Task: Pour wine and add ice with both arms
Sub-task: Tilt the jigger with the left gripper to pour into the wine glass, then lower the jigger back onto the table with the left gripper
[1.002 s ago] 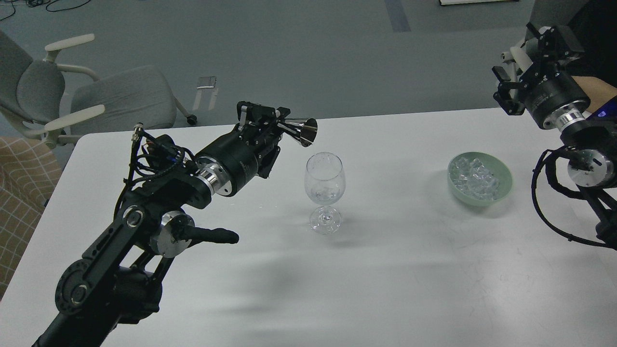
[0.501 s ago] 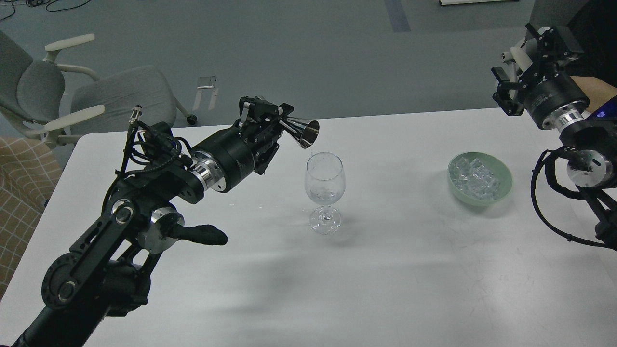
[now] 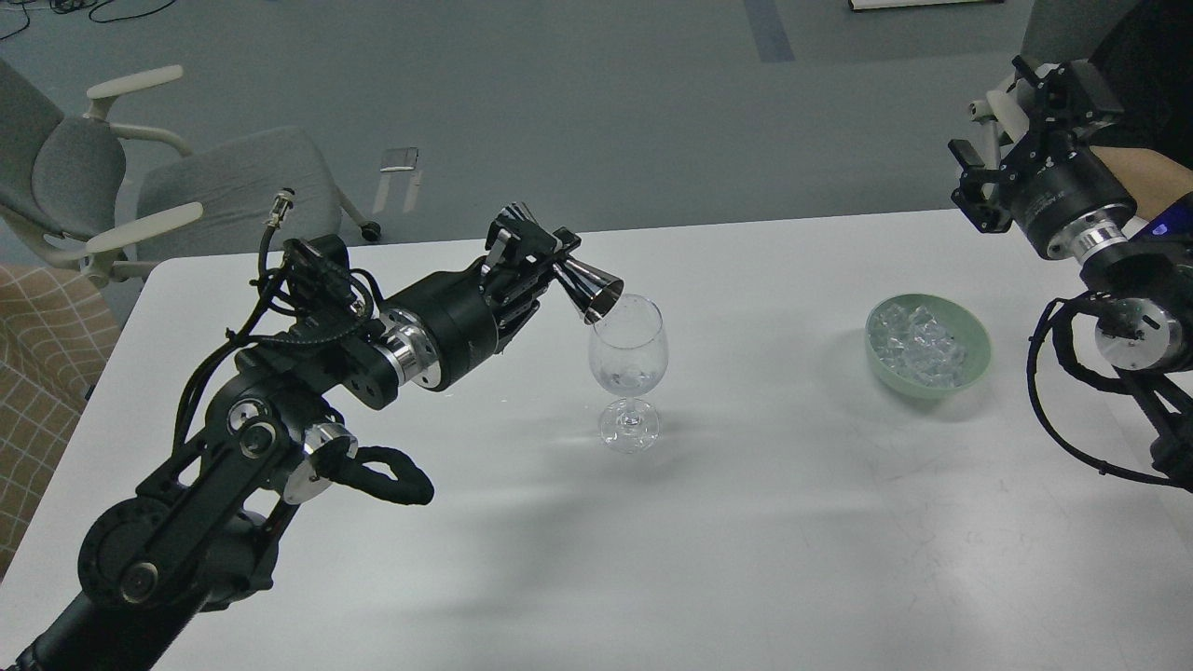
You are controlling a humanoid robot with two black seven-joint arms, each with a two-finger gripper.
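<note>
A clear wine glass [image 3: 628,354] stands upright in the middle of the white table [image 3: 746,522], with a little clear content at the bottom of its bowl. My left gripper [image 3: 545,261] is shut on a silver double-cone jigger [image 3: 589,285], tilted down so its mouth touches the glass's left rim. Ice [image 3: 921,343] lies as clear lumps in a pale green bowl [image 3: 969,359] to the right. My right gripper [image 3: 979,182] hangs above the table's far right edge, apart from the bowl; its fingers are wide open.
A grey office chair [image 3: 168,186] stands beyond the table's far left corner. A checked tan cushion [image 3: 37,373] sits at the left edge. A person's bare arm [image 3: 1142,177] shows behind my right arm.
My left gripper has moved right and down and rotated, tipping the jigger's mouth onto the glass's rim. The right gripper has barely moved.
</note>
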